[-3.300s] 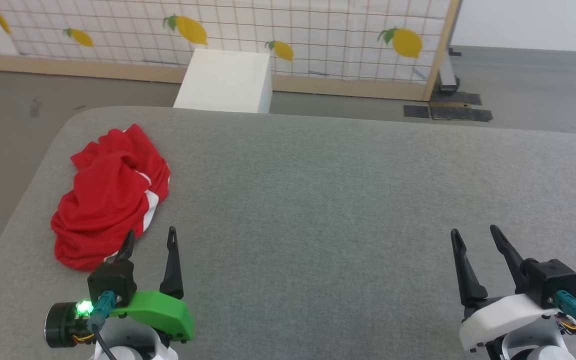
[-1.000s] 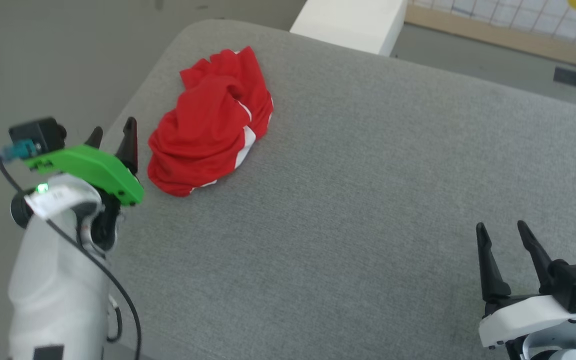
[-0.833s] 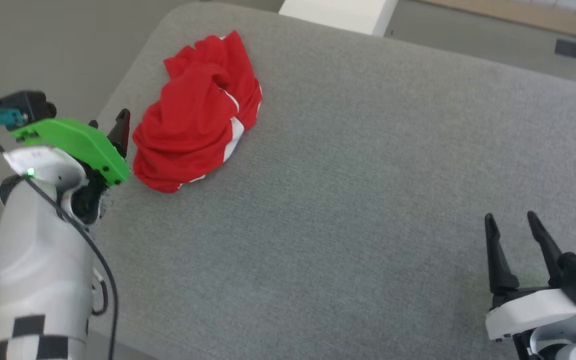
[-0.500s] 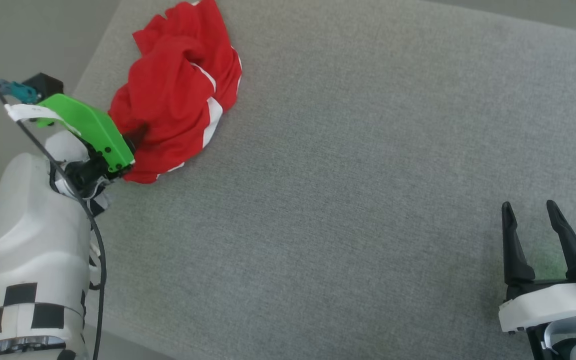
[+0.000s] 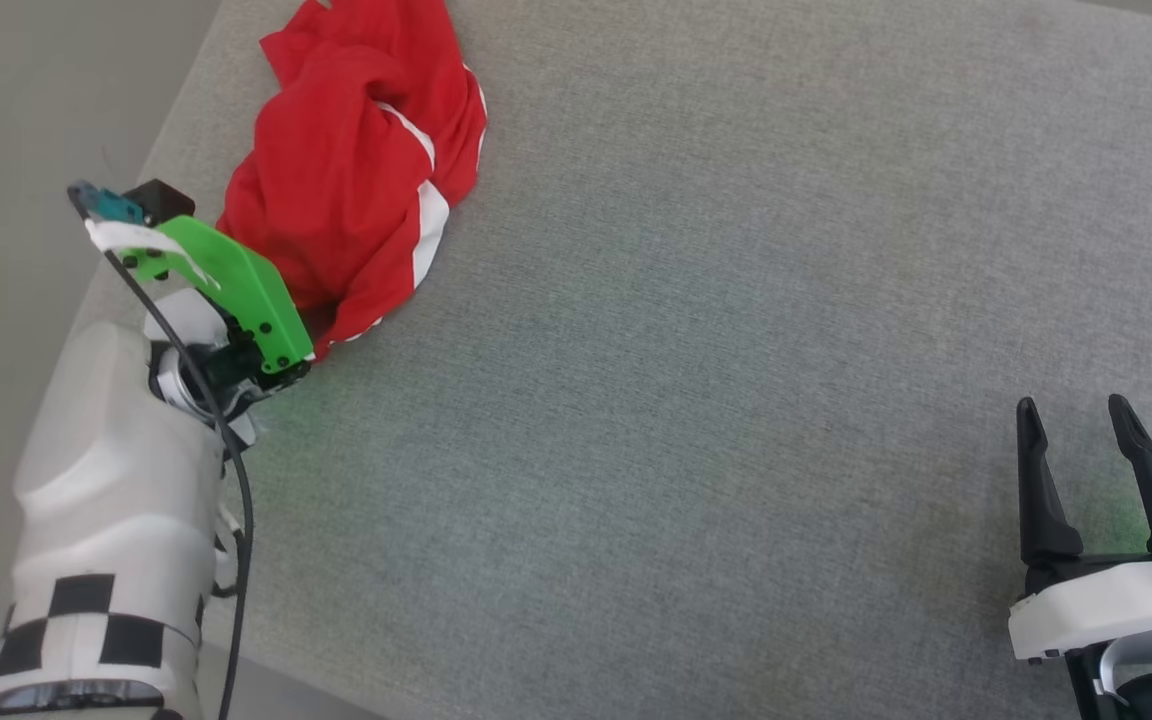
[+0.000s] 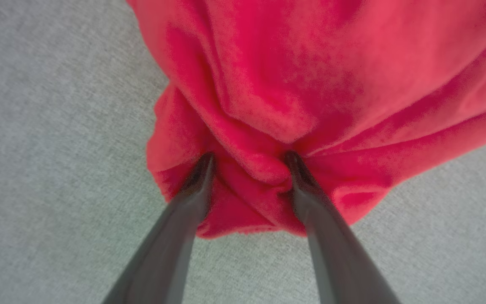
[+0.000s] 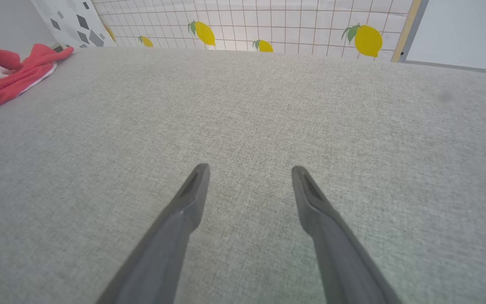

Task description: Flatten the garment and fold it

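Head view: the garment (image 5: 346,190) lies crumpled in a heap near the far left corner of the grey, fabric-covered bench (image 5: 736,350), close to its left edge. It is bright red, bunched into soft ridges, with white stripe trim curving along the side that faces the middle of the bench. The green wrist housing (image 5: 236,290) of the left arm sits over the heap's near end and hides the fingers beneath it. The right gripper (image 5: 1072,405) is at the lower right, well apart from the cloth, its two dark fingers spread and nothing between them.

Left wrist view: the left gripper (image 6: 249,159) has both fingertips pressed into the near end of the garment (image 6: 310,84). A thick fold of red cloth bulges up between the fingers, which stand apart and have not clenched on it. The fabric looks fuzzy and soft, its folds running out from the pinched spot. Grey bench (image 6: 36,126) shows on both sides.

Right wrist view: the right gripper (image 7: 249,169) is released above bare bench (image 7: 247,105). The garment (image 7: 11,71) is far off at the upper left edge, red with a patch of white. A lemon-print backdrop (image 7: 289,21) stands behind the bench.
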You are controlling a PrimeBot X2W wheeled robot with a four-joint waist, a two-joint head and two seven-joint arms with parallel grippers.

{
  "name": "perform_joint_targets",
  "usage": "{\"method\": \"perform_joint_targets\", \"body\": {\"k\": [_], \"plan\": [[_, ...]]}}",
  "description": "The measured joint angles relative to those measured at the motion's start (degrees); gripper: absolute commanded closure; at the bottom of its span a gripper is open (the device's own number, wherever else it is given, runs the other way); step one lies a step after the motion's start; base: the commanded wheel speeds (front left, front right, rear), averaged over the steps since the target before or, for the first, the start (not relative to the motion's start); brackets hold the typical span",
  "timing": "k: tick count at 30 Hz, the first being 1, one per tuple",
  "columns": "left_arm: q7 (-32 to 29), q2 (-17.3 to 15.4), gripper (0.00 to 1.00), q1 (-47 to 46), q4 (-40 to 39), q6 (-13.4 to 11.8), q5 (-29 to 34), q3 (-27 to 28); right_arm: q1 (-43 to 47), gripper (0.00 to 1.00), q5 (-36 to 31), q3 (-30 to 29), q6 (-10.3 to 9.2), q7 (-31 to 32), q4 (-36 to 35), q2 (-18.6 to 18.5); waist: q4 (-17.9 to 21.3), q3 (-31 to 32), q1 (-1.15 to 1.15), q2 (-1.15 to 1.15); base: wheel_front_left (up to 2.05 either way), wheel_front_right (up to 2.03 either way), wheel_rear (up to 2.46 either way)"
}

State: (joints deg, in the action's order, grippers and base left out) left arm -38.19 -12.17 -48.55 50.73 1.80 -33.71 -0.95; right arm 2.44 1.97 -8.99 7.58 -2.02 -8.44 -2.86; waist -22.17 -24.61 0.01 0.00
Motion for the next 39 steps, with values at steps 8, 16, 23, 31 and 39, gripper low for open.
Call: {"method": "perform_joint_targets", "body": {"k": [8,16,23,31,39], "plan": [[17.9,0.4,1.00,0.8,-4.2,3.4,-0.1,1.2,0.0,0.00,0.5,0.7,0.00,-0.4,1.2,0.0,-0.9,2.3,0.00,0.00,0.00,0.00,0.00],[35.8,-4.3,1.00,-6.9,-7.9,3.7,4.3,1.1,0.2,0.00,4.8,2.7,0.00,-4.7,8.3,0.0,-0.6,8.5,-0.01,0.00,0.00,0.00,0.00],[36.0,-5.8,1.00,-14.9,-10.9,4.8,4.8,-1.7,1.3,0.00,7.6,4.0,0.00,-7.9,13.4,0.0,1.1,14.0,-0.01,0.00,0.00,0.00,0.00],[31.9,-4.8,1.00,-20.7,-14.9,5.3,1.7,-6.5,1.4,0.00,9.1,4.5,0.00,-10.3,17.4,0.0,5.3,18.6,-0.01,0.00,0.00,0.00,0.00],[28.5,0.0,1.00,-20.7,-22.2,5.3,-7.9,-14.7,1.4,0.00,9.2,4.1,0.00,-11.1,19.3,0.0,10.9,21.2,-0.01,0.00,0.00,0.00,0.00]]}}
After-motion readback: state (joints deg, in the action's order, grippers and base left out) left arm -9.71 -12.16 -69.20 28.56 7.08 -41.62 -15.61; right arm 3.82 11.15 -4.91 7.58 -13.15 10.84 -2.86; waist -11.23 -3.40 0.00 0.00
